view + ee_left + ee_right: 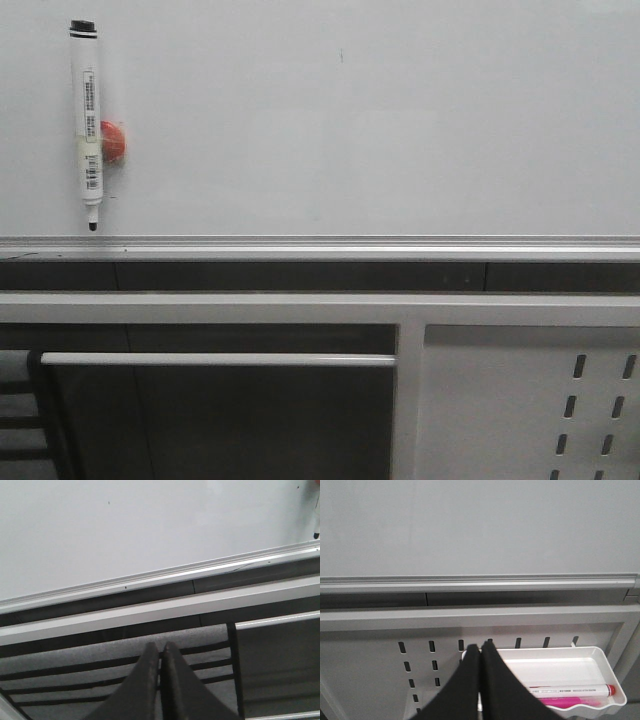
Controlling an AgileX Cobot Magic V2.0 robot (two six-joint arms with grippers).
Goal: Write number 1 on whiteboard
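The whiteboard (400, 120) in front of me is bare — I see no number 1 on it, only a faint speck or 2 near 12 o'clock in the front view. So the writing has not begun; I judge this to be the very first step, fetching a pen.

My left gripper (161, 652) is clenched with nothing in it, fingers pressed together, hanging below the board's aluminium rail (150, 582). My right gripper (480, 652) is likewise closed on nothing, poised over a white tray (600, 662) that holds a red-capped marker (570, 690) with a pink one just beside it.

In the front view a black-capped marker (88, 125) hangs upright at about 10 o'clock on the board, tip down just above the rail, with a red round magnet (113, 142) touching its side.

Next, I judge, 1 hand must open and close on a marker. The black one on the board is on my left arm's side; I would need to spread the fingers, approach its barrel squarely, and pull it off the magnet without smearing the tip across the board.
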